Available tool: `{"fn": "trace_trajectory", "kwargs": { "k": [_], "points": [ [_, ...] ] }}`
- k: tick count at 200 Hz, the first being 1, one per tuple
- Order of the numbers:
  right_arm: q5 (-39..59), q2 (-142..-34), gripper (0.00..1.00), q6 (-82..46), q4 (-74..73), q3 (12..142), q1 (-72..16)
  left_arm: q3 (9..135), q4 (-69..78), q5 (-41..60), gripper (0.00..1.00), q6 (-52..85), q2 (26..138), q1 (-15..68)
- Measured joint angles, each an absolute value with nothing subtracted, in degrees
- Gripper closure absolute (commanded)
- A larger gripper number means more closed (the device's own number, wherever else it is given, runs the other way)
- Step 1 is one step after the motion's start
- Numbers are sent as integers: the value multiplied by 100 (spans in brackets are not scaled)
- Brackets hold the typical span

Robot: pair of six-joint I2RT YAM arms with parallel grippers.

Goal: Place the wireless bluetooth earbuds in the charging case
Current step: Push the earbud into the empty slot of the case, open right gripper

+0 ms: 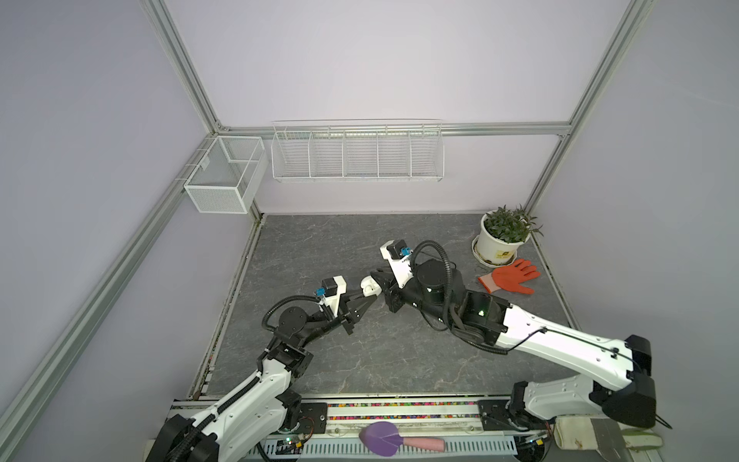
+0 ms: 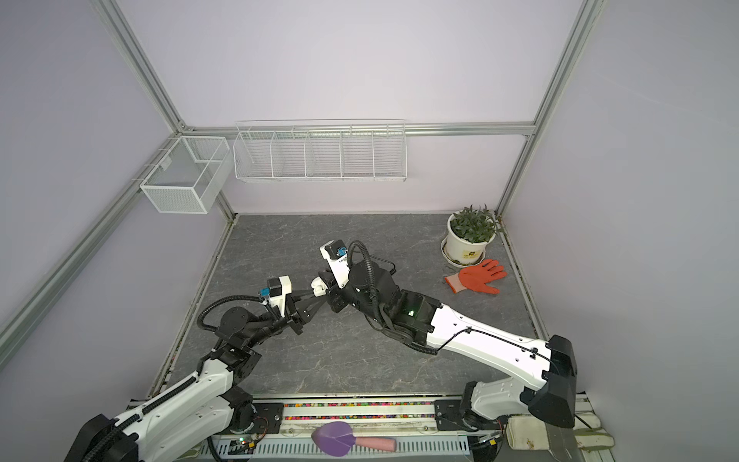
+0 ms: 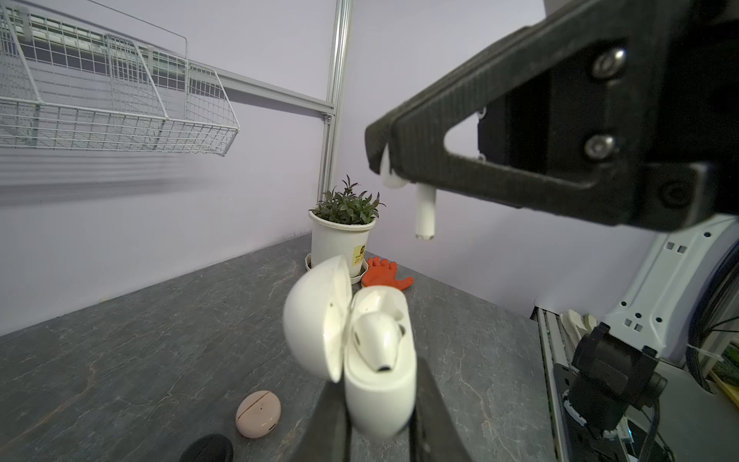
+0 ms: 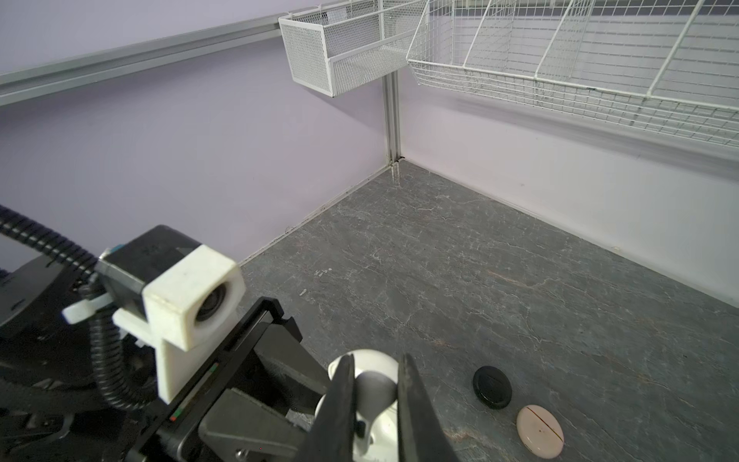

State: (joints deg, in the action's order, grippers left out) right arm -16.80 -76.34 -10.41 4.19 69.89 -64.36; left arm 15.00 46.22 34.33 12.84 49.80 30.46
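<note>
The right gripper (image 3: 382, 154) pinches the held earbud (image 3: 424, 212), stem down and clear of the open white charging case (image 1: 370, 286), which is near mid-frame in a top view, clamped between the left gripper's (image 3: 378, 376) fingers. The seated earbud (image 3: 378, 340) fills one socket; the other is empty. The pink case (image 4: 540, 430) and black case (image 4: 492, 387) lie closed, contents unseen, so I judge one insertion outstanding.

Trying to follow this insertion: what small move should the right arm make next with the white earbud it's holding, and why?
Probably ease the right gripper down so the white earbud goes stem-first into the empty socket. Its stem hangs down above the white case, which the left gripper holds with the lid open. The second earbud already sits in the neighbouring socket.
</note>
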Motion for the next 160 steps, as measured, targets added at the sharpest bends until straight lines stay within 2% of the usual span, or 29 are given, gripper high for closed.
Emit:
{"fn": "trace_trajectory", "kwargs": {
  "k": [160],
  "points": [
    [-1559,-7684,93,-989,-178,6473,-6462,1500,4495,3428,100,1271,4880,3046]
  ]
}}
